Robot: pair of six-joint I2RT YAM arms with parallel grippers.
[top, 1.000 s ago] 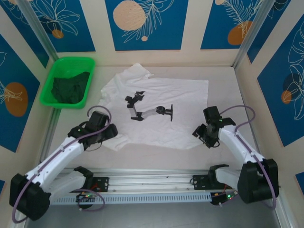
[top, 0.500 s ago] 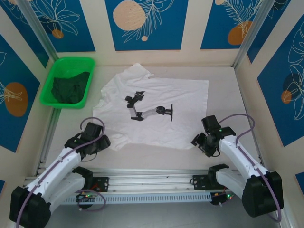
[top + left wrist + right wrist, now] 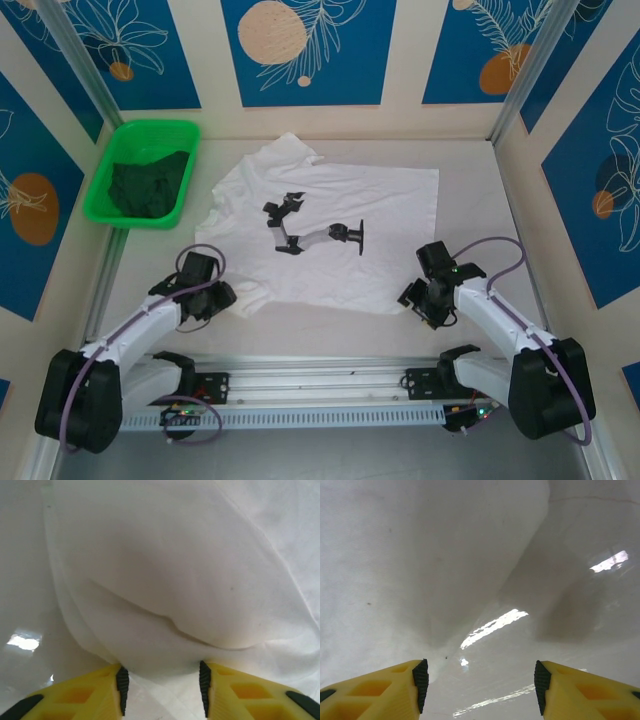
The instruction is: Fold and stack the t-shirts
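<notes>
As the first fold of the white t-shirt (image 3: 380, 200) seems due, left jaws straddle its edge half open, right jaws gape empty at its hem; both must pinch next

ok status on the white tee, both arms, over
Left gripper open, astride near left edge of white t-shirt. Right gripper open at its near right corner. Shirt spread out, unfolded. Dark green t-shirt in tray; nothing blocking.

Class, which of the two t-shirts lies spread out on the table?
The white t-shirt with the black chest print; it lies spread on the table, whereas the dark green t-shirt sits bunched inside the bright green tray.
</notes>
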